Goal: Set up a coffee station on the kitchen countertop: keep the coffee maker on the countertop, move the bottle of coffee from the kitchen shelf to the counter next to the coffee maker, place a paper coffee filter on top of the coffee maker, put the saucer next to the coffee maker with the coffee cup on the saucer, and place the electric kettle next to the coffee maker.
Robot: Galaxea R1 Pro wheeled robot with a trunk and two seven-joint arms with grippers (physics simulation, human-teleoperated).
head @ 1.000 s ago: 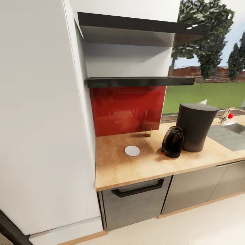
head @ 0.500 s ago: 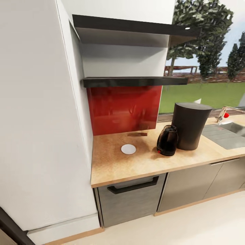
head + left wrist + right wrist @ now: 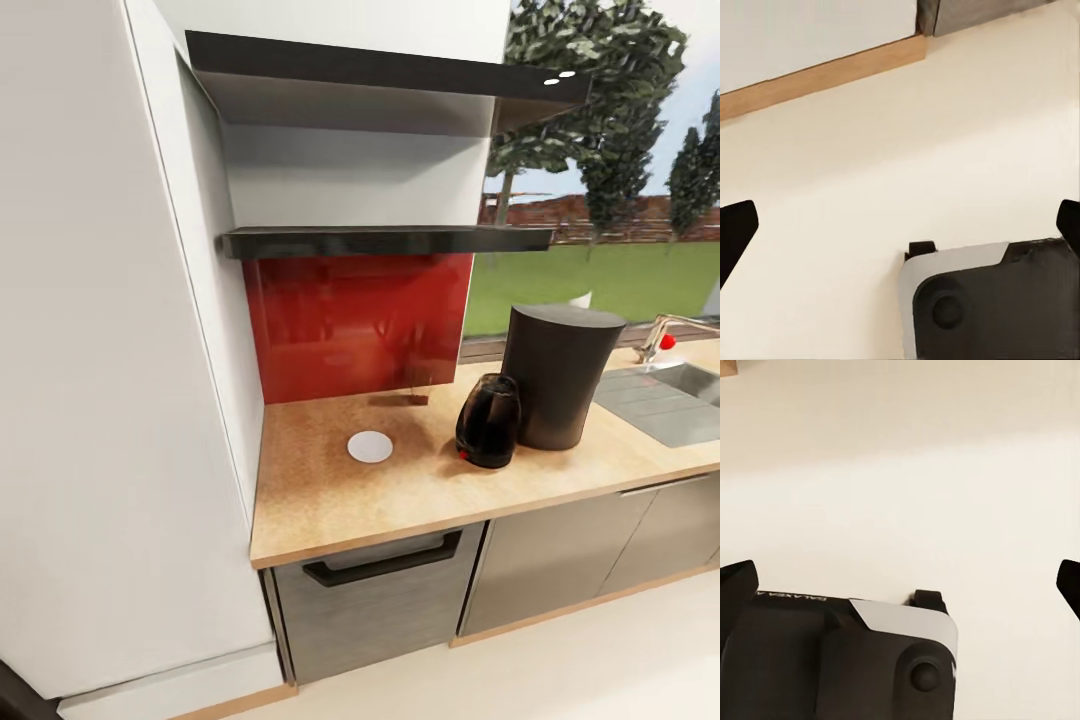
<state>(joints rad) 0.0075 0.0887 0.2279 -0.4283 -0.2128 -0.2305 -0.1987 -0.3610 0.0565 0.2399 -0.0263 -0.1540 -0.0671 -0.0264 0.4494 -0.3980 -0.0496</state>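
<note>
Your coffee maker [image 3: 560,375], electric kettle [image 3: 488,422] and saucer [image 3: 370,447] sit on the counter [image 3: 330,500]; bottle, filter and cup remain. Both your left gripper [image 3: 900,225] and right gripper [image 3: 900,581] hang with fingers apart, empty.

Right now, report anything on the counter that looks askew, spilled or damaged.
Nothing stands out. The kettle stands upright beside the coffee maker, the saucer lies flat and bare on the counter, and no spill or damage shows.
</note>
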